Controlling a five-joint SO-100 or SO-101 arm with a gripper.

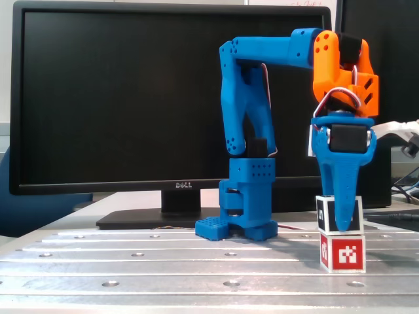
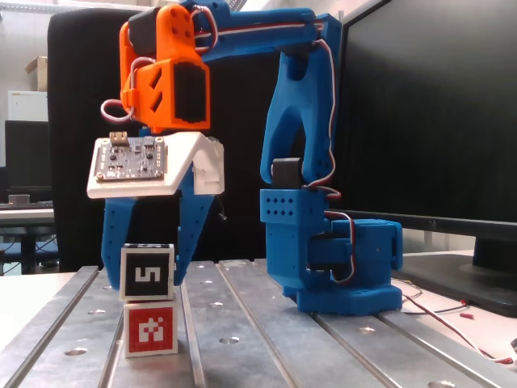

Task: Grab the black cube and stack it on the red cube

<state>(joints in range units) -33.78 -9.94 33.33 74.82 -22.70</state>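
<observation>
- The gripper (image 2: 147, 273) points straight down, its 2 fingers clamped on the black cube (image 2: 147, 273).
- That cube rests squarely atop the red cube (image 2: 150, 330).

The black cube (image 2: 147, 273), white-bordered with a "5", sits upright atop the red cube (image 2: 150, 330); faces roughly aligned.
</observation>
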